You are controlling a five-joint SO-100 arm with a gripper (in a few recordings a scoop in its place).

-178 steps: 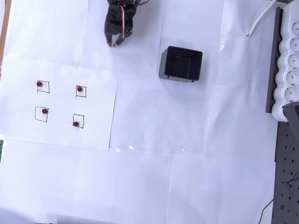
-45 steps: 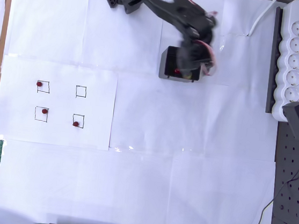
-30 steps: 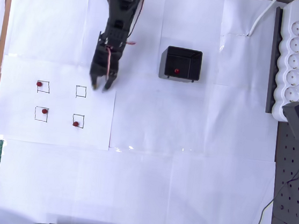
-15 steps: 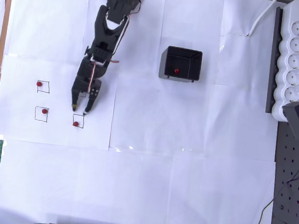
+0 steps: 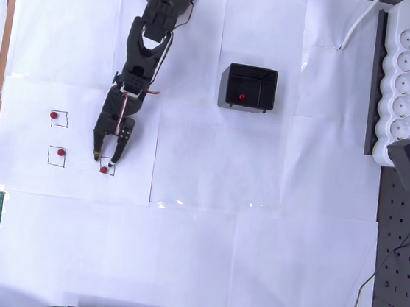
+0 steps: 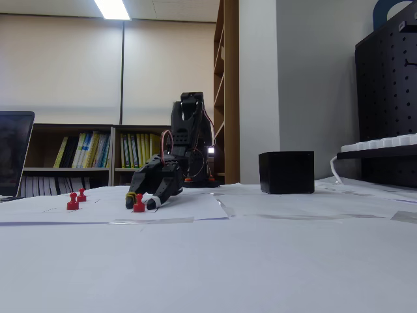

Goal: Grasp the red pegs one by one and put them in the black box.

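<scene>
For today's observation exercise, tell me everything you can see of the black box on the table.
The black box is a small, square, open-topped bin, apparently of thin dark plastic, with little feet showing along its lower edge in the overhead view. It stands upright on the white paper sheets, to the right of the arm and well apart from the gripper. One red peg lies inside on its floor. In the fixed view it looks like a plain dark cube. Nothing else touches it.
</scene>
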